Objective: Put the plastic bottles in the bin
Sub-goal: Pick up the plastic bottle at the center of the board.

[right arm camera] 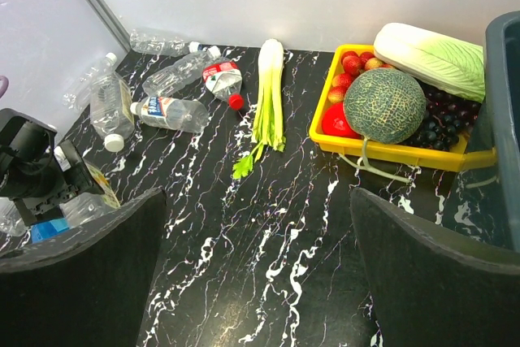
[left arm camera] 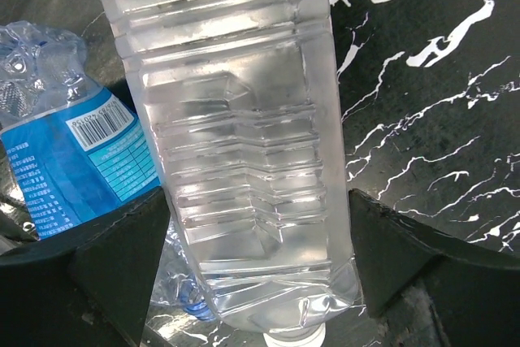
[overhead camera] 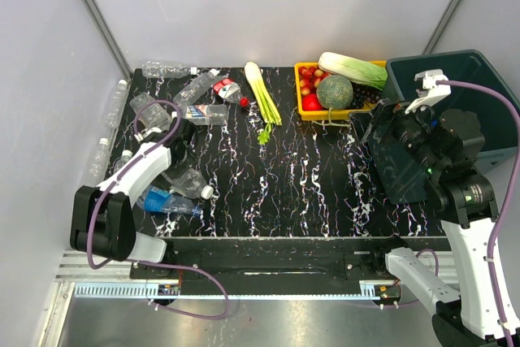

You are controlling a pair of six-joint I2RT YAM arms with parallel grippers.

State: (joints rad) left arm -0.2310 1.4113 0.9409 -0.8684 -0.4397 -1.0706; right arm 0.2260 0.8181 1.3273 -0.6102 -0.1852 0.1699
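Several plastic bottles lie at the table's left: clear ones at the back (overhead camera: pixel 166 68), one with a label (overhead camera: pixel 203 114), a crushed red-labelled one (overhead camera: pixel 227 89), and a blue-labelled one (overhead camera: pixel 166 201) near the front. My left gripper (left arm camera: pixel 258 209) is low and closed on a clear ribbed bottle (left arm camera: pixel 244 160), with the blue-labelled bottle (left arm camera: pixel 73 160) beside it. In the top view the left gripper (overhead camera: pixel 180 164) is over that clear bottle (overhead camera: pixel 188 181). My right gripper (right arm camera: pixel 256 201) is open, empty and raised beside the bin (overhead camera: pixel 455 71).
A yellow tray (overhead camera: pixel 325 117) left of the bin holds a melon (overhead camera: pixel 334 92), a cabbage (overhead camera: pixel 352 69) and small fruit. Celery stalks (overhead camera: pixel 262 93) lie mid-table at the back. Grey walls close the left and back sides. The bin's wall (right arm camera: pixel 504 119) is right of the right gripper.
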